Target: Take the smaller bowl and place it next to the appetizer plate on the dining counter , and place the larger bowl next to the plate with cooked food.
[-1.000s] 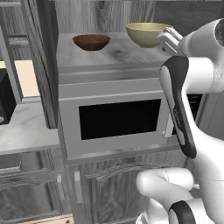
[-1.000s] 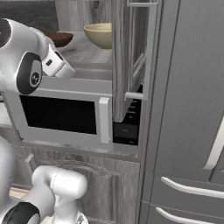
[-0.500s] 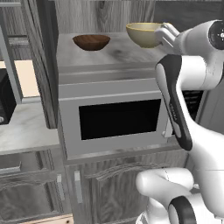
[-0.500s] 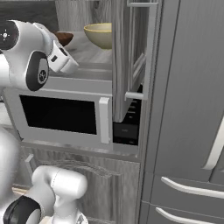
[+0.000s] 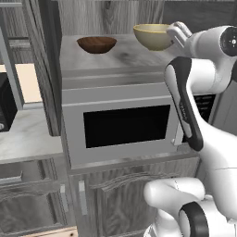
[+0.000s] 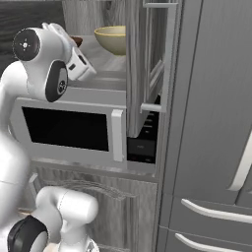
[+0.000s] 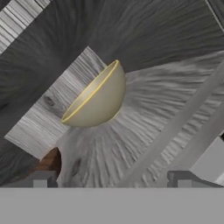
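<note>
Hand view puts the tan bowl (image 7: 98, 98) ahead of the released claw (image 7: 109, 179); straddle its near rim, then clench.

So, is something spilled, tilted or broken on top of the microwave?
Nothing stands out. The smaller bowl and the larger bowl both stand upright and apart on the microwave, with nothing spilled around them.

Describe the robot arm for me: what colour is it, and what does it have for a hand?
The arm is made of glossy white, rounded segments with dark grey to black panels and round dark caps at the joints. No loose cables show on it. The gripper at its end has two small, squarish light grey finger tips, with a short white wrist piece behind them.
</note>
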